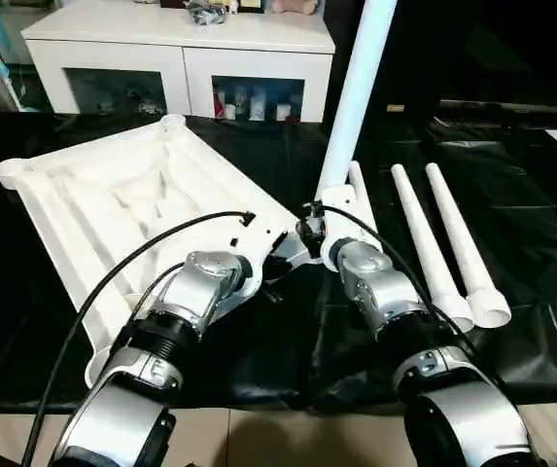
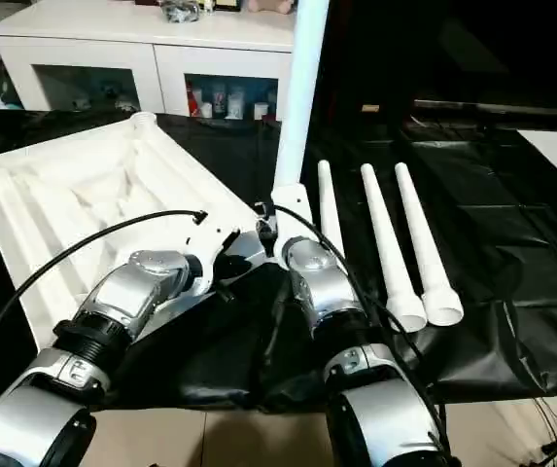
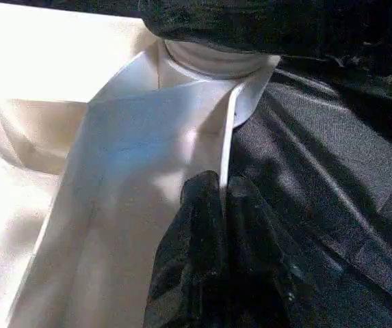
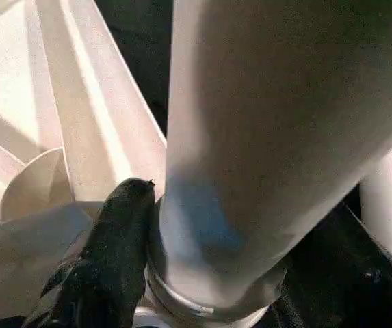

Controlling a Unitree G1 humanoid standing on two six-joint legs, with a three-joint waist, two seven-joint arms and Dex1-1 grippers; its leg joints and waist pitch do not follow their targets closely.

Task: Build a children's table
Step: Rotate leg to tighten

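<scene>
The white table top point(image 1: 122, 204) lies upside down on the black cover, its ribbed underside facing up. One white leg point(image 1: 356, 88) stands upright in the top's near right corner socket point(image 4: 182, 301). My right gripper point(image 1: 315, 233) holds that leg at its base, one black finger point(image 4: 120, 225) pressed against the tube. My left gripper point(image 3: 223, 188) is shut on the thin rim point(image 3: 230, 130) of the table top just beside that corner. Three more legs point(image 2: 385, 243) lie side by side on the cover to the right.
A white cabinet point(image 1: 181, 49) with glass doors stands behind the work surface. The black cover point(image 1: 511, 195) is creased and hangs over the front edge, with pale floor point(image 1: 259, 433) below. Cables run along both forearms.
</scene>
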